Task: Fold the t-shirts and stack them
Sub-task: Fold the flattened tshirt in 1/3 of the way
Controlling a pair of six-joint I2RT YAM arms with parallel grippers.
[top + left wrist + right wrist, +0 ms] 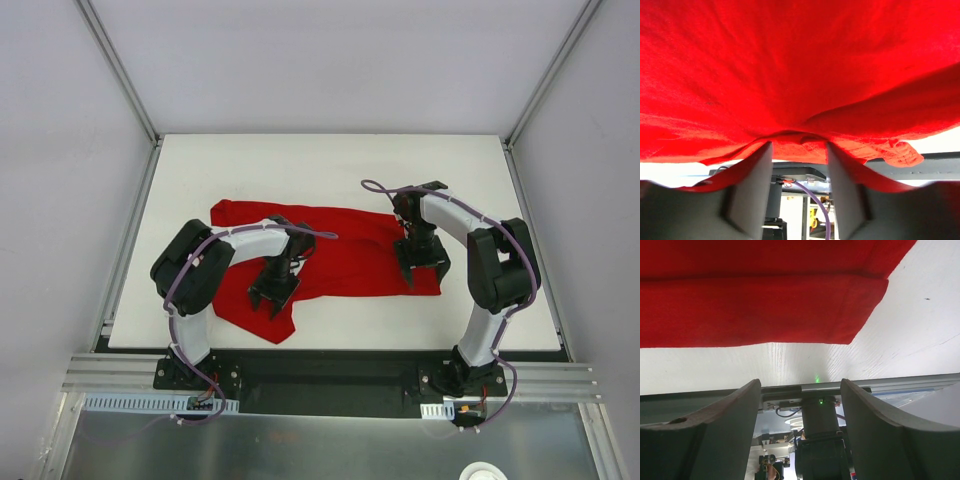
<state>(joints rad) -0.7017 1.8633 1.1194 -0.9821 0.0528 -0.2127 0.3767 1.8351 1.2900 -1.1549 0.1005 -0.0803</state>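
Red t-shirt point(350, 252) lies on the desk point(480, 170) — left jaws apart at its 8 o'clock, right jaws apart at 3 o'clock.

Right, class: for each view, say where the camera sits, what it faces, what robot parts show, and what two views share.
Top external: above, behind the robot, looking down at table, red t-shirt, left arm and right arm.
Left wrist: on the left arm, close against bunched t-shirt; left gripper shows.
Right wrist: on the right arm, facing the t-shirt's corner and table; right gripper shows.
Shared: both wrist views look back toward the base rail.
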